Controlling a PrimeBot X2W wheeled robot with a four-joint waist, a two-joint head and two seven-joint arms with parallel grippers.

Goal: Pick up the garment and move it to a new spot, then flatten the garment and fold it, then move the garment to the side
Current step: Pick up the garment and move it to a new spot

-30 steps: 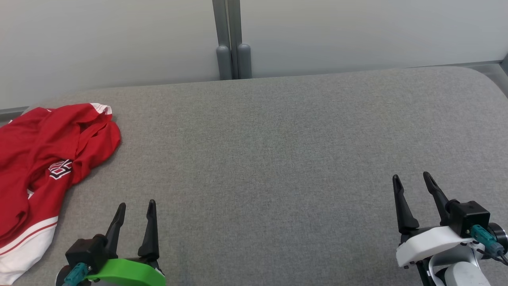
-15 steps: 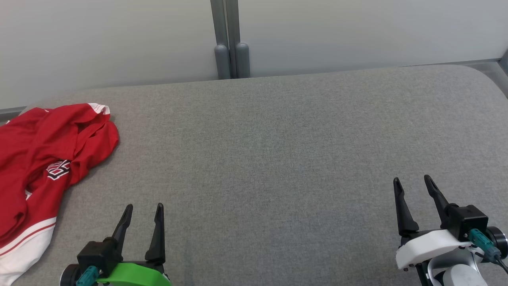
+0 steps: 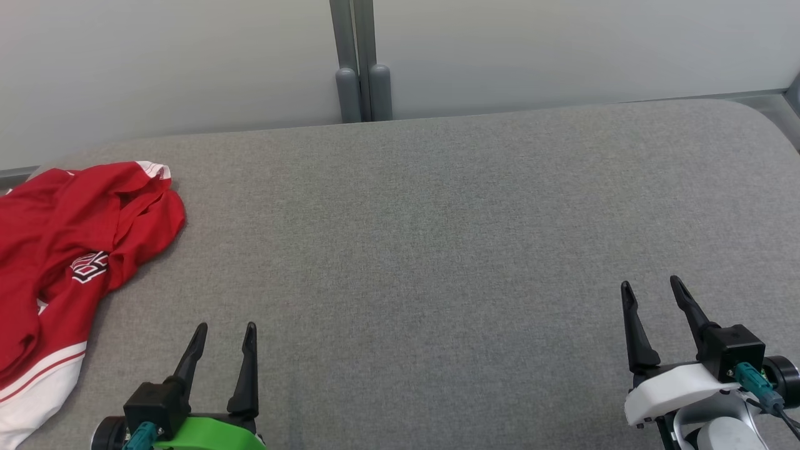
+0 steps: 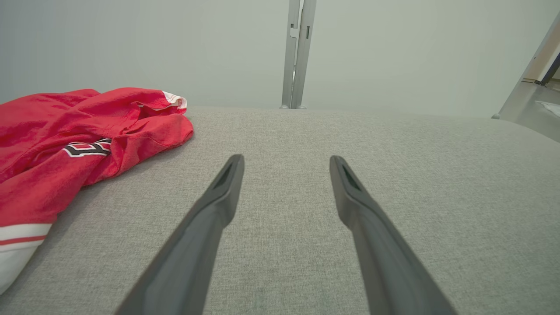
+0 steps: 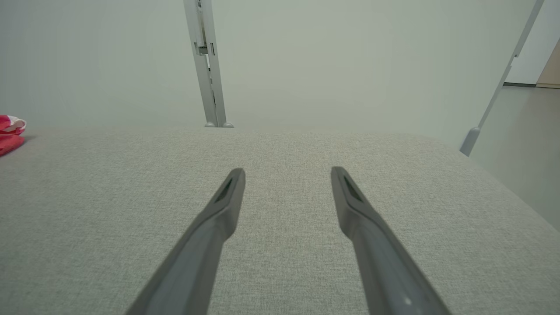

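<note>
By the layout, 0 of the 3 stages look done. The red jersey (image 3: pixel 69 250) lies crumpled at the left edge of the head view, partly running off-frame, on the grey fabric tabletop (image 3: pixel 437 219), w/ its white-striped hem at lower left & a black-&-white logo patch facing up. Nothing about it reads as flattened or folded, so pick-up, relocation, flattening, folding & the final shift aside all seem left to do. The left gripper (image 3: pixel 225 326) sits at the lower left of the head view, fingers pointing up-frame, spread wide & grasping nothing. In the left wrist view only tabletop shows btwn the fingers, & the jersey lies at upper left, near but clear of the tips. The right gripper (image 3: pixel 650 282), at lower right, is likewise released, jaws wide apart w/ nothing btwn them. It's well apart from the jersey, which is just a red scrap at the far left edge of the right wrist view. Neither gripper touches cloth; the fingers don't touch the tabletop either. IMO the tabletop's middle is the likely new spot, & the left arm is the closer 1 for the 1st grab.
</note>
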